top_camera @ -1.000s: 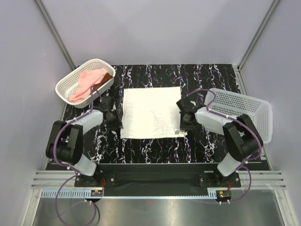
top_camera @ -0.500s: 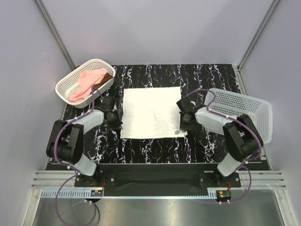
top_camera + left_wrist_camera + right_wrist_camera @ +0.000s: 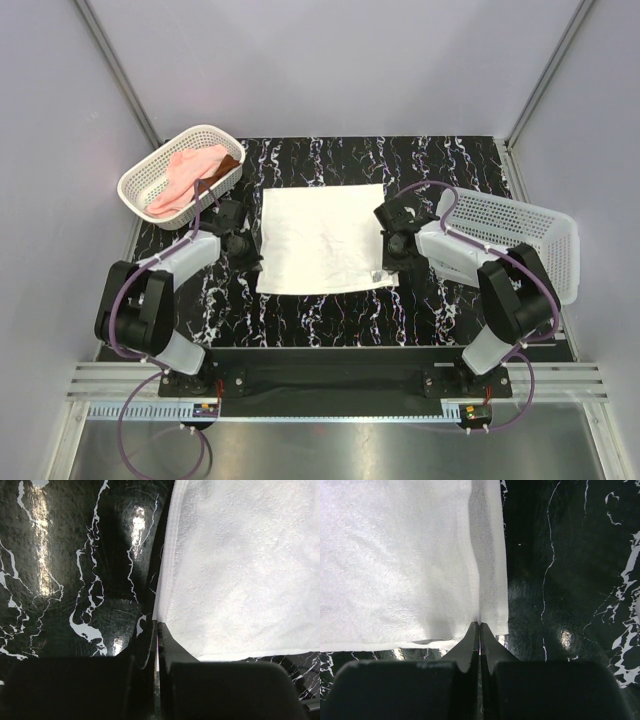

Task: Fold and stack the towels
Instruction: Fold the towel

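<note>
I read this as the straightening of a towel already folded double. The cream-white towel (image 3: pixel 320 238) lies flat on the bench (image 3: pixel 420 310), stretched between my two sets of jaws.

The left jaws are closed together on the towel's left hem, low down towards its near corner. In the left wrist view the cloth edge runs straight into the tips and looks slightly raised there. The right jaws are likewise pressed shut on the near edge, just inside the right hem, with a small crease running away from the tips. I take both as pinches on the cloth, though how much fabric each one has I cannot tell.

Beyond the left jaws, the pink towel (image 3: pixel 180 175) and the rust-brown towel (image 3: pixel 228 165) sit heaped in the oval basket (image 3: pixel 132 185), neither of them folded. The rectangular lattice basket (image 3: pixel 540 235) lies outboard of the right jaws.

Next, I think, both arms should lift together, just enough to clear the bench. They should then shift the towel a little to the right, still flat, and let go. They need to keep level and evenly spaced so the layers stay flat. A thin pinch could slip mid-carry.
</note>
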